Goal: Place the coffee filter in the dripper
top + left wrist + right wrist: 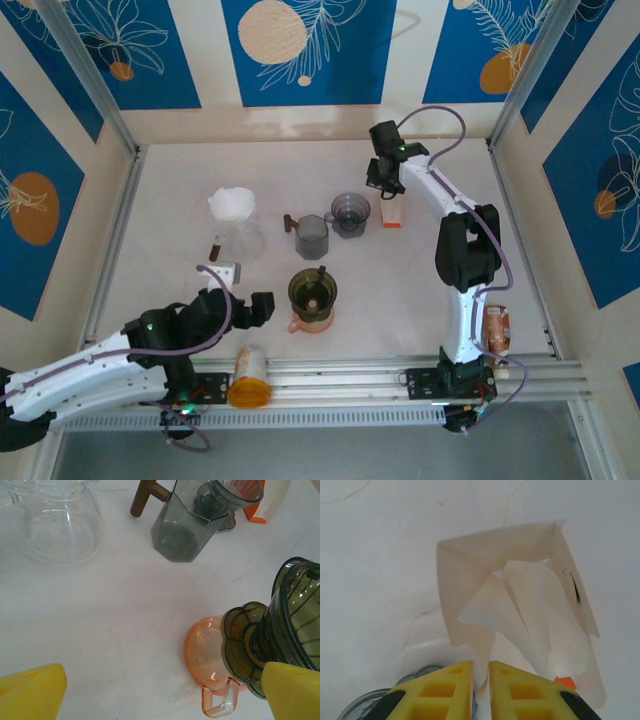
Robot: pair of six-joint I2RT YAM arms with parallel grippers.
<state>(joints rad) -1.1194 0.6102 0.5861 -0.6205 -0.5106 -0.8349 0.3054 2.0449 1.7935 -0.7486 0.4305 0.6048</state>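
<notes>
Right gripper (481, 672) is closing at the lower edge of the filter (520, 610), at the far side of the table by the box (393, 213), with the paper fanning loose beyond the fingers. There's no hold yet; once there is, lift straight and slow or the sheet may slip or tear. The dripper (313, 292) sits on the cup (207, 652) mid-table, well apart; carry high over the grey jugs (312, 236) and release once seated in the cone. Left gripper (164, 689) hangs wide open beside the dripper, gripping nothing; it could steady the cup.
</notes>
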